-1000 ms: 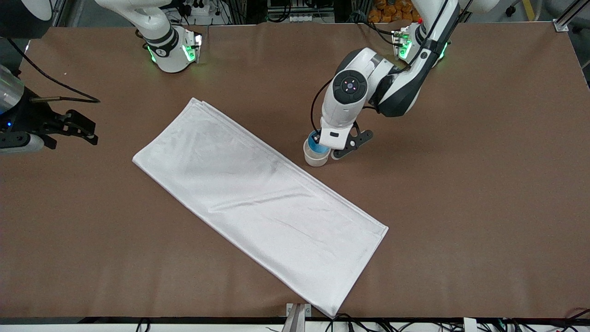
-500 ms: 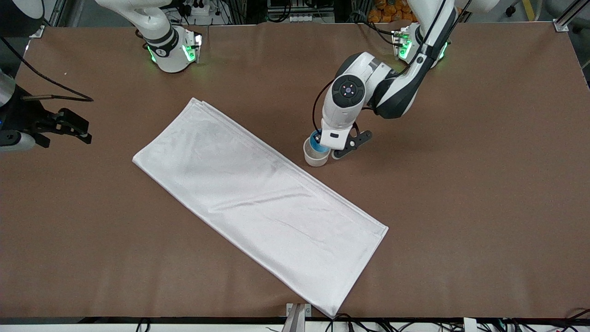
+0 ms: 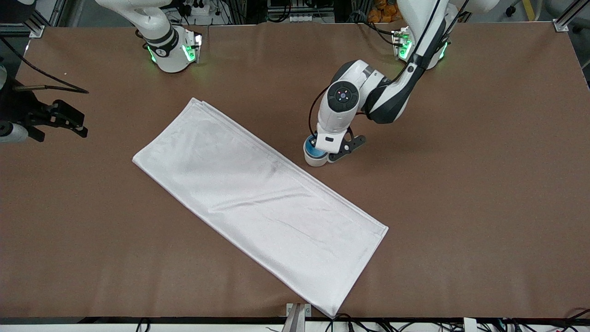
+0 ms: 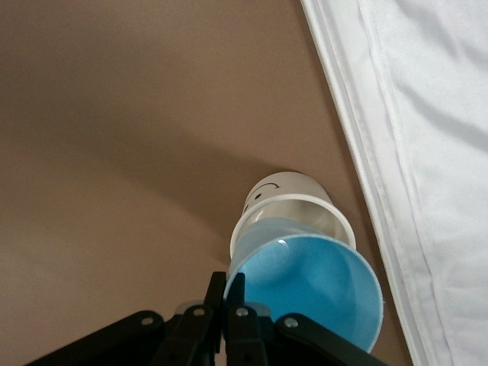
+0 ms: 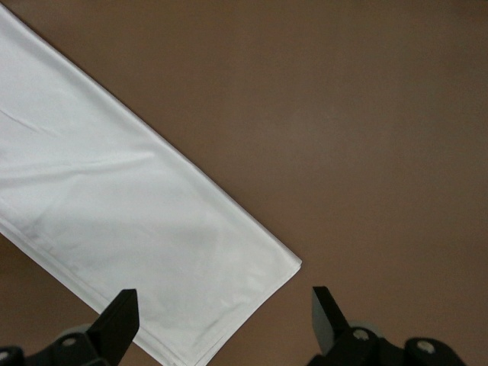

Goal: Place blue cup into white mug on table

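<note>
Brown table (image 3: 461,184), white cloth (image 3: 258,203) lying slantwise across its middle. Left arm bent down beside the cloth's edge, left gripper (image 4: 226,299) pinching the blue cup's (image 4: 313,286) rim, cup upright, bottom dipping into the white mug (image 4: 286,206) directly below. Right gripper (image 5: 225,316) spread wide, empty, waiting over the right arm's end of the table.

On the brown surface (image 3: 461,184), the left tool (image 3: 328,150) holds the blue cup (image 3: 313,150) in the white mug (image 3: 315,159), beside the cloth (image 3: 258,203).
</note>
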